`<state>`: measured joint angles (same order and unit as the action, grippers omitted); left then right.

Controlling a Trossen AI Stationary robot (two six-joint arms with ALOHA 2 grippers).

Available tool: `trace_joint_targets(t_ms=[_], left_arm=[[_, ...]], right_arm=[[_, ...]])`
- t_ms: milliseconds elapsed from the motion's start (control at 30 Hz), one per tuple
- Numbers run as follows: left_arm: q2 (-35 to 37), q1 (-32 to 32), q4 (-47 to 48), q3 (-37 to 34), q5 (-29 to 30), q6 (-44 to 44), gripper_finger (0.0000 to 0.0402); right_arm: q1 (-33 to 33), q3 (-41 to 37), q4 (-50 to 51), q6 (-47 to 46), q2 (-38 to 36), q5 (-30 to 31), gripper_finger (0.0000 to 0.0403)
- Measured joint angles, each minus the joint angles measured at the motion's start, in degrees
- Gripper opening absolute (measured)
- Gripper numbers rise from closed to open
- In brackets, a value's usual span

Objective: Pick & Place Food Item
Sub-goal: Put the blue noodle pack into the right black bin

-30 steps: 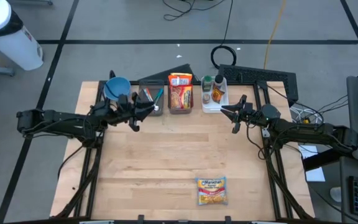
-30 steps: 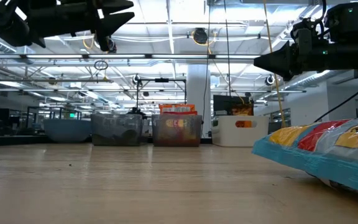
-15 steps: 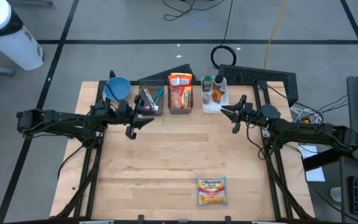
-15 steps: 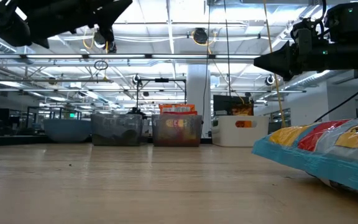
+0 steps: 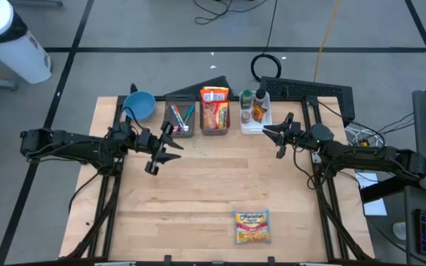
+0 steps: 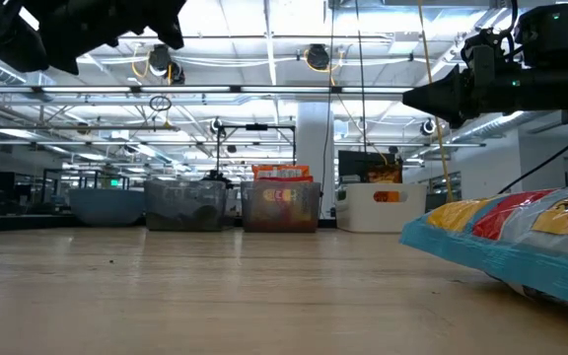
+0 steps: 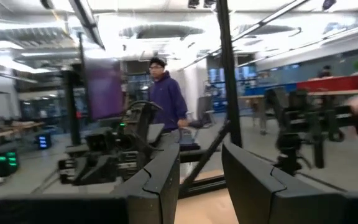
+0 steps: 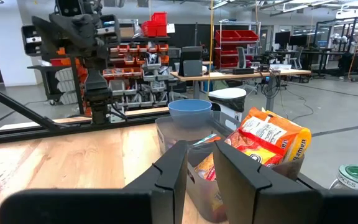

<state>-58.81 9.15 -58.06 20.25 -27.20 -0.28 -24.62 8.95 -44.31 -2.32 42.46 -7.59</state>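
Both arms raised | left tool (image 5: 161, 151) spread, empty | right tool (image 5: 279, 135) spread, empty

The light is bright and even, coming from long ceiling lamps (image 6: 264, 39) high above — they glow white and wash out in the low view. The wooden table (image 5: 213, 192) looks pale from above, with only soft, thin shadows under the arms. In the low view the noodle packet (image 6: 511, 237) sits very close and looks fuzzy, while the far bins look clearer. The left wrist view is smeared and blurry — the person (image 7: 164, 102) there looks soft. The right wrist view is sharper.
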Motion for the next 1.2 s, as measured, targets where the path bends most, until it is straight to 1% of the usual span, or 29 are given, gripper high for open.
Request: trace_joint_targets(t_ms=[100, 200, 333, 433, 500, 600, 767, 833, 900, 967, 1067, 1200], left_arm=[[0.00, 0.38, -0.04, 0.00, 3.48, 1.24, 0.0129], [0.00, 1.98, 0.03, 0.05, 4.13, 1.07, 0.0130], [0.00, 4.04, 2.16, 2.19, 0.72, -3.76, 0.0130], [0.00, 4.95, 7.36, 4.74, -2.25, -5.74, 0.0131], [0.00, 5.30, 11.82, 6.77, -3.13, -5.87, 0.0140], [-0.02, 5.55, 17.63, 9.89, -3.28, -5.84, 0.0175], [-0.02, 5.51, 27.33, 14.86, -2.56, -5.62, 0.0265], [-0.02, 5.40, 29.12, 15.75, -1.41, -4.74, 0.0299], [-0.02, 5.28, 28.98, 15.87, 0.68, -3.89, 0.0328], [-0.02, 4.96, 29.01, 15.87, 2.77, -3.18, 0.0349], [-0.04, 4.59, 29.27, 15.87, 4.91, -3.02, 0.0370], [-0.04, 3.87, 30.11, 15.87, 6.28, -7.15, 0.0383]], right_arm=[[-0.02, 0.00, 0.00, 0.00, -0.02, 0.00, 0.0073], [-0.01, 0.00, 0.00, 0.01, -0.01, 0.00, 0.0073], [-0.02, 0.00, 0.00, 0.00, -0.02, 0.02, 0.0073], [-0.02, 0.00, 0.00, 0.00, -0.01, 0.00, 0.0073], [0.00, 0.00, 0.00, 0.01, -0.02, 0.02, 0.0073], [-0.02, 0.00, -0.02, 0.00, -0.02, 0.00, 0.0073], [-0.02, 0.00, -0.19, 0.00, 0.00, 0.00, 0.0073], [-0.01, 0.01, -0.97, 0.00, 0.00, 0.00, 0.0073], [-0.02, 0.04, -1.17, 0.05, -0.02, 0.00, 0.0073], [0.00, 0.04, -1.51, -0.02, -0.02, -0.01, 0.0073], [-0.02, 0.04, -1.54, 0.00, -0.02, 0.00, 0.0073], [-0.02, 0.04, -1.70, -0.30, 0.00, -0.15, 0.0073]])
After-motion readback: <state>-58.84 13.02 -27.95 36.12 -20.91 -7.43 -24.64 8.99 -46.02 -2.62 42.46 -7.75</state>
